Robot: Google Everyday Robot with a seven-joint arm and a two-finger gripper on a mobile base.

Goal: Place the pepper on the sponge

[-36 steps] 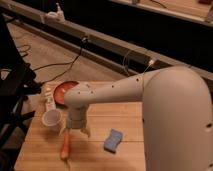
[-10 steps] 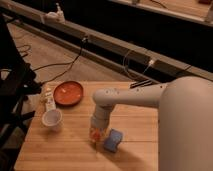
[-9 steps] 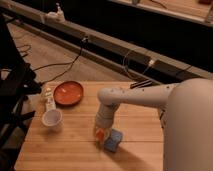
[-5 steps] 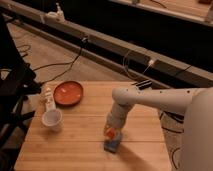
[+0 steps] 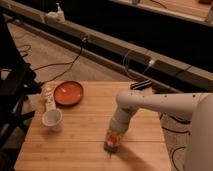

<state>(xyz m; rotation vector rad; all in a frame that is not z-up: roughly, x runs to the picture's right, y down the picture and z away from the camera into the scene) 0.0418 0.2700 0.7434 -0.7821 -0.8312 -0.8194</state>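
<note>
My gripper (image 5: 114,136) points down at the front middle of the wooden table (image 5: 75,145). It is opening around the pepper (image 5: 114,139), of which only an orange patch shows between the fingers. Directly under it lies the blue sponge (image 5: 109,148); only a sliver of its edge shows below the gripper, the rest is covered. The pepper is right above or touching the sponge; I cannot tell which. My white arm (image 5: 160,102) reaches in from the right.
A round orange-red plate (image 5: 68,92) lies at the table's back left. In front of it stands a white cup (image 5: 52,118), and left of the plate a small pale bottle (image 5: 48,99). A dark object (image 5: 142,84) lies at the back edge. Cables run over the floor behind.
The gripper has carried the pepper from the table's front left to the right and down onto the sponge. The sponge is now nearly covered.
</note>
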